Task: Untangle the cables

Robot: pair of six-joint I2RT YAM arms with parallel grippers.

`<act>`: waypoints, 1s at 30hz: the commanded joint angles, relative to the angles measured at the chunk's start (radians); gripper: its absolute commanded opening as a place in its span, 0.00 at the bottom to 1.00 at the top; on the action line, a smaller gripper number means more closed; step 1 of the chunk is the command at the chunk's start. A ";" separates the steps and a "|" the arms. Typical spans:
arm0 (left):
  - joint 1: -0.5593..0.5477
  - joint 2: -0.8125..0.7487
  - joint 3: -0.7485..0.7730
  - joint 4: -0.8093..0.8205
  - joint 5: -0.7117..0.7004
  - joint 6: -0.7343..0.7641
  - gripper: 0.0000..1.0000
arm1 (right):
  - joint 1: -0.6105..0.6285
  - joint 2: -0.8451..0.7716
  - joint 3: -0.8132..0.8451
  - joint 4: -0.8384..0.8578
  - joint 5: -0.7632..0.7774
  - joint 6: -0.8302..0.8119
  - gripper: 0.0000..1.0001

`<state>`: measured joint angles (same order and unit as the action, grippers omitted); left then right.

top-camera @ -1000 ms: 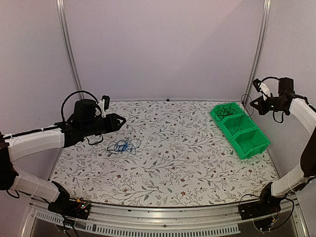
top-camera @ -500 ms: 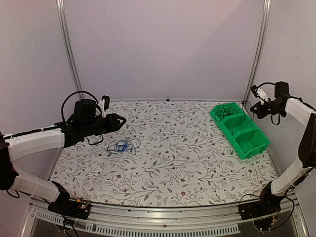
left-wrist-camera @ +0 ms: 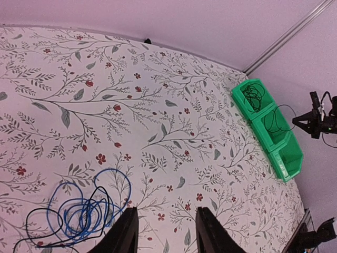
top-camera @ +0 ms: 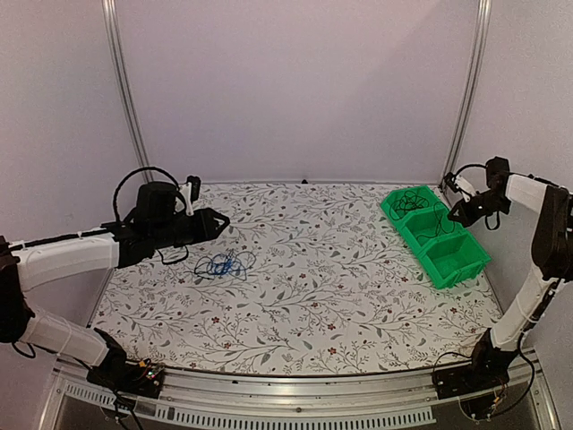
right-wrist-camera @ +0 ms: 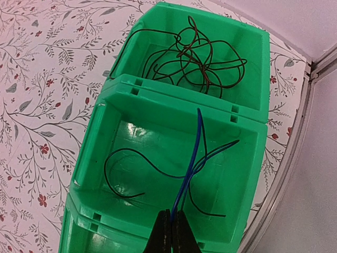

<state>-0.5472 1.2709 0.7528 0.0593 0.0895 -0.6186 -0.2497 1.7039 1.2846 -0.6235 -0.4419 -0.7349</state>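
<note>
My right gripper (right-wrist-camera: 171, 213) has its fingers pressed together on a thin dark cable (right-wrist-camera: 192, 147) and hangs above the middle compartment of the green bin (right-wrist-camera: 158, 87), at the right side of the table (top-camera: 322, 296). The cable drops from the fingertips into that compartment, and its lower loops lie on the floor there. One strand runs up toward the divider with the far compartment, where another cable sits as a loose coil (right-wrist-camera: 195, 58). I judge this to be the drop-off of a freed cable. To do it well I want to bring the hand lower and over the centre of the compartment, so the slack piles up inside the walls rather than draping over the divider onto the coil next door. Then I would part the fingers fully and lift straight up, watching that the wire does not cling to a fingertip and get dragged out. My left gripper (left-wrist-camera: 164, 232) hovers over the table with its fingers apart and nothing between them. It is just beside the tangle (left-wrist-camera: 79, 213) of blue and black cables lying on the cloth at the left, well apart from the bin, and that tangle is not yet sorted.
</note>
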 commanded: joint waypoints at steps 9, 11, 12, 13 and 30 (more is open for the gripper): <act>-0.010 0.022 -0.025 0.026 -0.011 0.007 0.37 | 0.114 0.171 0.159 -0.125 0.203 -0.091 0.00; -0.011 0.022 -0.031 0.030 -0.013 0.009 0.37 | 0.121 0.188 0.186 -0.139 0.221 -0.099 0.00; -0.011 0.022 -0.035 0.033 -0.014 0.009 0.37 | 0.122 0.201 0.197 -0.146 0.226 -0.100 0.00; -0.010 0.023 -0.040 0.038 -0.015 0.008 0.37 | 0.123 0.208 0.208 -0.156 0.232 -0.101 0.00; 0.004 0.039 -0.051 0.008 -0.038 0.051 0.37 | 0.190 0.311 0.328 -0.275 0.315 -0.075 0.15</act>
<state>-0.5468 1.3037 0.7040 0.0753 0.0650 -0.5953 -0.0715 2.0171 1.5394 -0.8238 -0.1429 -0.8234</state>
